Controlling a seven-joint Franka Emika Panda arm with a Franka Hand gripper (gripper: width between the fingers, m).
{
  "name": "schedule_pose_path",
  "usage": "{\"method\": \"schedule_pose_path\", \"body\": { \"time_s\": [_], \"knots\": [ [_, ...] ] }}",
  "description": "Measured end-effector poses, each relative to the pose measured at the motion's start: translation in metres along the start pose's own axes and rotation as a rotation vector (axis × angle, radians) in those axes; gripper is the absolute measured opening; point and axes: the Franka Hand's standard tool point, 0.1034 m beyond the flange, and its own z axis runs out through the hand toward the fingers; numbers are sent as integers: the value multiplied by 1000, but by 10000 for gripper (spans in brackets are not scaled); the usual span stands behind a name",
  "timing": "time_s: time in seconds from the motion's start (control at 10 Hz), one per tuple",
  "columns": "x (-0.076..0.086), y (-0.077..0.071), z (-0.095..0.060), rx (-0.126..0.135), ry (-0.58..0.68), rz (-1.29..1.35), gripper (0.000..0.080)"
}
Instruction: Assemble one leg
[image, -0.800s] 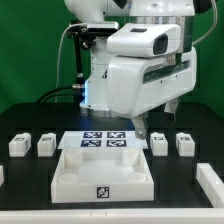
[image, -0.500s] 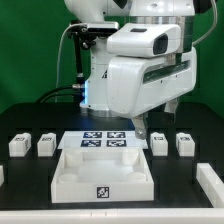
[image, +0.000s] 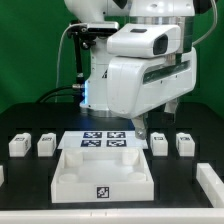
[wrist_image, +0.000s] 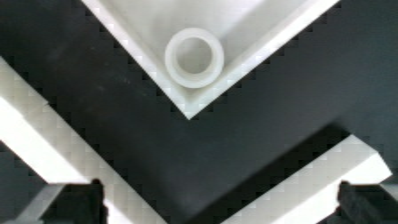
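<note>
Several white legs stand in a row on the black table in the exterior view: two on its left (image: 18, 145) (image: 46, 145) and two on its right (image: 158, 143) (image: 184, 143), each with a tag. My gripper (image: 152, 120) hangs above the table in front of the right pair, touching nothing. In the wrist view the gripper (wrist_image: 214, 202) is open and empty, its dark fingertips (wrist_image: 63, 200) far apart. Below it lies a corner of the white tray (wrist_image: 249, 30) with a round socket (wrist_image: 192, 55). No leg shows in the wrist view.
The large white square tray (image: 70, 168) sits at the front centre. The marker board (image: 104, 141) lies just behind it. White parts show at the exterior view's left edge (image: 2, 175) and right edge (image: 210, 180). Cables hang behind the arm.
</note>
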Motion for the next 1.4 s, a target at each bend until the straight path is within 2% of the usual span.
{"method": "schedule_pose_path", "body": {
  "time_s": [0.4,0.5,0.7,0.8,0.9,1.0,1.1,1.4],
  "knots": [
    [-1,-1,1,2,-2,-8,650],
    [-14,-5,7,-3,2,-152,650],
    [-57,-23,24,-3,3,-377,650],
    [-82,-29,40,-3,8,-531,650],
    [-106,-36,56,12,8,-638,650],
    [-123,-41,69,24,10,-717,650],
    [-134,-44,80,32,14,-732,650],
    [-142,-49,102,62,16,-717,650]
  ]
}}
